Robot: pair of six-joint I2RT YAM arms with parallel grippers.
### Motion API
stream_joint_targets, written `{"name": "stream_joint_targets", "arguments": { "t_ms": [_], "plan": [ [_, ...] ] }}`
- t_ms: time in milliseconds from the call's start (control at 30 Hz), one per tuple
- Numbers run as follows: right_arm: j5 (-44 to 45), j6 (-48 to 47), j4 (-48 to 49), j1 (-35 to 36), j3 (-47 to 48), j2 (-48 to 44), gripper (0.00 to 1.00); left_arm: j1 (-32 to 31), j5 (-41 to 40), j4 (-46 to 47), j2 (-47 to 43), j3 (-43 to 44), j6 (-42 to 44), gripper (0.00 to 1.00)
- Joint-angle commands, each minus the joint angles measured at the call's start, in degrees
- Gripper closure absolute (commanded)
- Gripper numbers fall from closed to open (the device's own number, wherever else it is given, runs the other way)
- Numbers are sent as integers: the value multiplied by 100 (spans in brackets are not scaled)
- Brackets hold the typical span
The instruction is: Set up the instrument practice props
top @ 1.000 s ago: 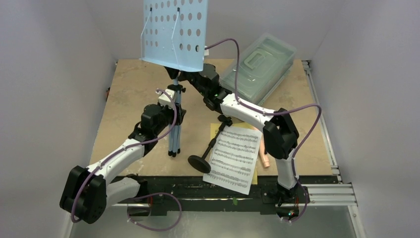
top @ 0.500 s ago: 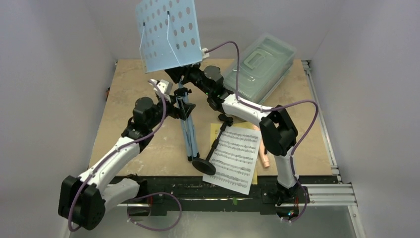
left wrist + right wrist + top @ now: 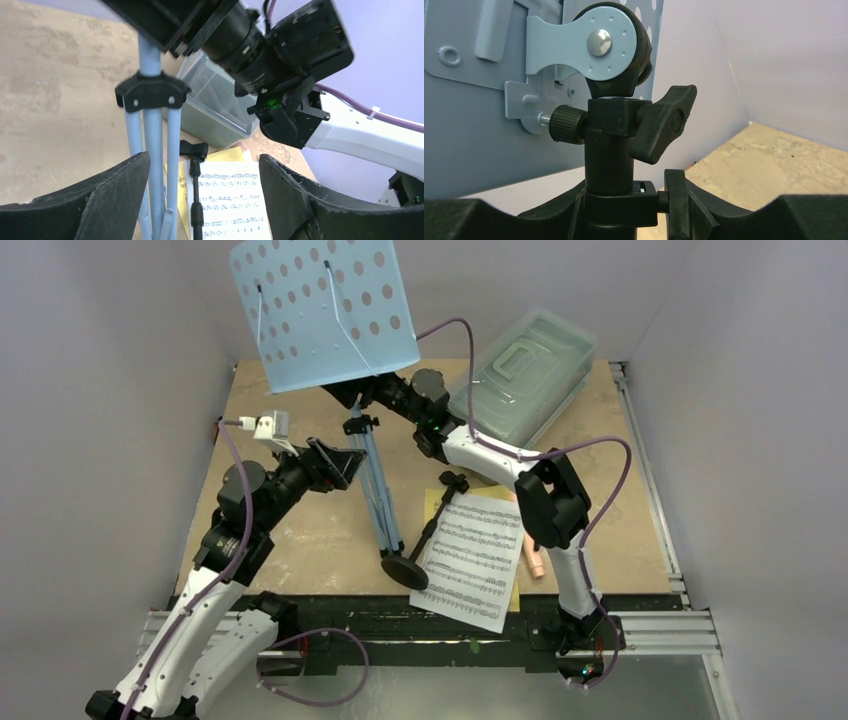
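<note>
Left gripper (image 3: 338, 465) has released music stand (image 3: 320, 315), withdrawn.

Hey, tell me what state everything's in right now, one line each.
Music stand: legs folded, tilted, gripped below its head.
Mic stand: lying on its side.
Music sheets: flat on the table.
Toy microphone: lying flat, partly hidden.
Clear box: lid on.
Left gripper: open, empty.
Right gripper: shut on the stand.

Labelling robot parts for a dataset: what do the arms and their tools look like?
The left arm and right arm share white link shells and bulky black joint housings. The left tool and right tool have black, textured, wedge-shaped fingers. Purple cables loop alongside; a green light glows on the right arm.
</note>
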Motion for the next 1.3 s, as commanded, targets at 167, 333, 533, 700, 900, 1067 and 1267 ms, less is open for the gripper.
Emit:
{"name": "stream_joint_targets", "arguments": {
  "t_ms": [167, 333, 533, 700, 900, 1067, 1267],
  "plan": [
    [65, 871, 2744, -131, 1048, -354, 100, -6, 58, 216, 423, -6, -77, 31],
    [-62, 1003, 2860, -164, 1192, -404, 100, -6, -280, -452, 772, 410, 698, 44],
    [56, 1078, 2773, -176, 1348, -346, 100, -26, -1107, -368, 1123, 398, 1232, 47],
    [178, 1106, 2654, -177, 1461, -299, 100, -270, -1948, 527, 1452, 117, 1664, 43],
    [322, 1202, 2558, -165, 1595, -161, 100, -409, -2779, 1683, 1733, -242, 2705, 54],
    [477, 1357, 2526, -115, 1551, -159, 100, -419, -3196, 2064, 2106, -189, 3392, 58],
    [418, 1414, 2597, 14, 1503, -127, 100, -419, -3157, 3063, 2455, -206, 3628, 35]
  ]
}}
